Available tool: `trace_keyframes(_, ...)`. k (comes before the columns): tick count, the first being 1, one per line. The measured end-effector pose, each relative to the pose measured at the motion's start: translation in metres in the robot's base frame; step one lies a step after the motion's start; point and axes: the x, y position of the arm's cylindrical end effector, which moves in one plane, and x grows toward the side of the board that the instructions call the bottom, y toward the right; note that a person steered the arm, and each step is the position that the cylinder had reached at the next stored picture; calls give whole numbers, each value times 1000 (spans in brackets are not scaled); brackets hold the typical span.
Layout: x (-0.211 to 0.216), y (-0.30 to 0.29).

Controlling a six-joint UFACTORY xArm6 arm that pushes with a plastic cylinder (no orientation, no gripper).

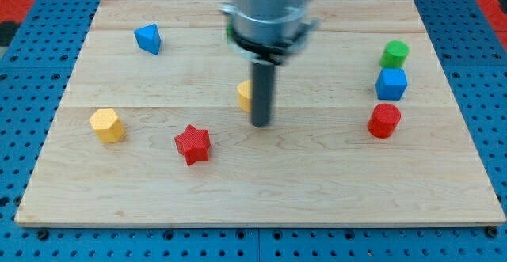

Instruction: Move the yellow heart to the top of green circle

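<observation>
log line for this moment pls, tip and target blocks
my tip: touching right side of yellow block, partly hidden by rod | green cylinder block: far right, above blue cube | step: heart not yet moved there

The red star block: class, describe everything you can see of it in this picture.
The red star is a small, chunky block with a ridged, matte surface that looks like printed plastic. It lies flat on the pale wooden board, left of centre and toward the view's bottom. Nothing touches it: the yellow hexagon sits apart to its left, and my tip stands apart to its upper right.
</observation>
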Motion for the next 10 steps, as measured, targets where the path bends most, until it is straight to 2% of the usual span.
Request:
trace_keyframes(1,-38,-13)
trace_keyframes(2,-67,11)
trace_keyframes(3,-50,45)
trace_keyframes(4,-3,1)
trace_keyframes(5,-22,49)
trace_keyframes(6,-64,73)
trace_keyframes(7,-50,71)
trace_keyframes(8,-21,97)
trace_keyframes(9,-57,124)
trace_keyframes(10,-108,122)
